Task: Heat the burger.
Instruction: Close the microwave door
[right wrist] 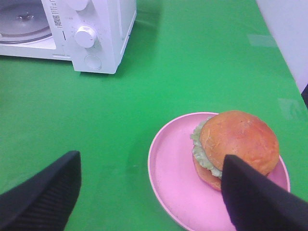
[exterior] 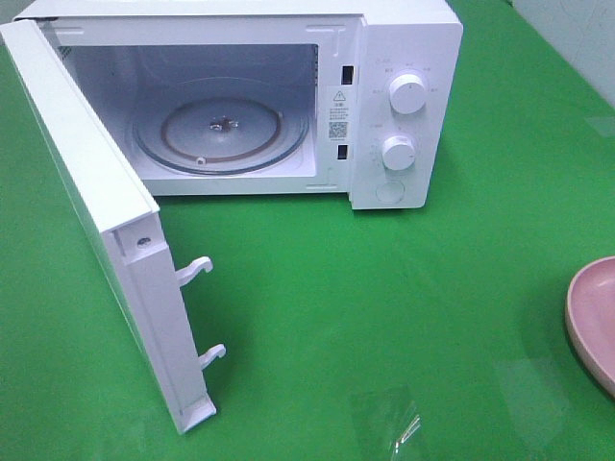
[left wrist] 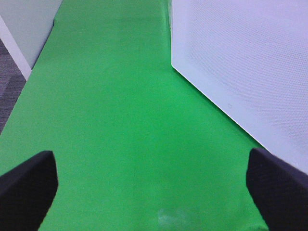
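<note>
White microwave (exterior: 288, 96) at the rear of the green tabletop (exterior: 384, 288), door (exterior: 106, 230) swung fully open to the left of the cavity, glass turntable (exterior: 221, 134) bare and exposed, presumably to admit a load from the front. Pink plate (right wrist: 173, 178) well to the right of the microwave and nearer the front edge, only its rim showing in the high view; burger (right wrist: 238, 144) seated on the far-right part of that plate, bun uppermost, lettuce frill at its side, not yet lifted. Right gripper (right wrist: 151, 192) poised above the near edge of the plate, jaws spread wide and empty, one finger (right wrist: 255, 197) overlapping the burger in view, probably lined up for a grasp. Left gripper (left wrist: 151, 185) beside the outer face of the microwave door, jaws likewise wide apart, holding nothing, probably parked clear of the loading path.
</note>
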